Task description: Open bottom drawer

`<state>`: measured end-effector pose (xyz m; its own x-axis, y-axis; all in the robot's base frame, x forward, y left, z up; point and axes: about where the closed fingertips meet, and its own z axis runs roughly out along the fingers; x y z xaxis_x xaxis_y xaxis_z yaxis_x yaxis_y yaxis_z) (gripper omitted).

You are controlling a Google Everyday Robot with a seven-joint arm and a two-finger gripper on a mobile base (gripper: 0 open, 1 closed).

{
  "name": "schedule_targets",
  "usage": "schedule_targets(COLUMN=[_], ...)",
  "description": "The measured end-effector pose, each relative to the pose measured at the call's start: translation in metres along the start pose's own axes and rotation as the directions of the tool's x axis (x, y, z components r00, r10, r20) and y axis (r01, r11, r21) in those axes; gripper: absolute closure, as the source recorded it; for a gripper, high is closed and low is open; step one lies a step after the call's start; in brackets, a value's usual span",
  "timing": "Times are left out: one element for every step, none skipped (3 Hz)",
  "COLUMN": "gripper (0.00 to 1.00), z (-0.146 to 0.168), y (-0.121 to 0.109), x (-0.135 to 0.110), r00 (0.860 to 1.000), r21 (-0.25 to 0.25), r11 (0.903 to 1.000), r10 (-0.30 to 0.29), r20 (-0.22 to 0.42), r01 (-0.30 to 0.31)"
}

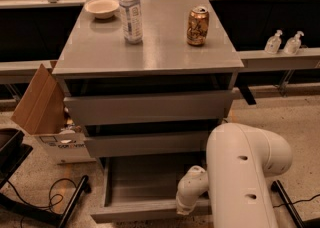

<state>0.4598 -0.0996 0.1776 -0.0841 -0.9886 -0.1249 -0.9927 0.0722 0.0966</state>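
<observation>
The bottom drawer (145,211) of the grey cabinet stands pulled out toward me, its plain grey tray (145,182) showing. Its flat front panel runs along the lower edge of the view. My white arm (245,172) reaches down on the right. Its wrist (192,189) ends at the drawer's front panel, right of the middle. My gripper is hidden below the wrist, at the front panel. The two upper drawer fronts, top (150,107) and middle (150,144), are less far out.
On the cabinet top (165,52) stand a white bowl (102,7), a clear water bottle (131,12) and a brown can (198,25). An open cardboard box (45,112) sits at the left. A black stand base and cable (45,197) lie bottom left. Two sanitiser bottles (284,43) stand on the right ledge.
</observation>
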Motion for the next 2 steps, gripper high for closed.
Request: schedule_targets(gripper=[1.00, 0.74], z=[0.0012, 0.0029], y=[0.0074, 0.0095], x=[0.0000, 0.0003], r00=[1.000, 1.000], r21=[-0.022, -0.026], r11=[0.9998, 0.9997], r10=[-0.003, -0.003], r20=[-0.002, -0.002], r01=[0.003, 0.003])
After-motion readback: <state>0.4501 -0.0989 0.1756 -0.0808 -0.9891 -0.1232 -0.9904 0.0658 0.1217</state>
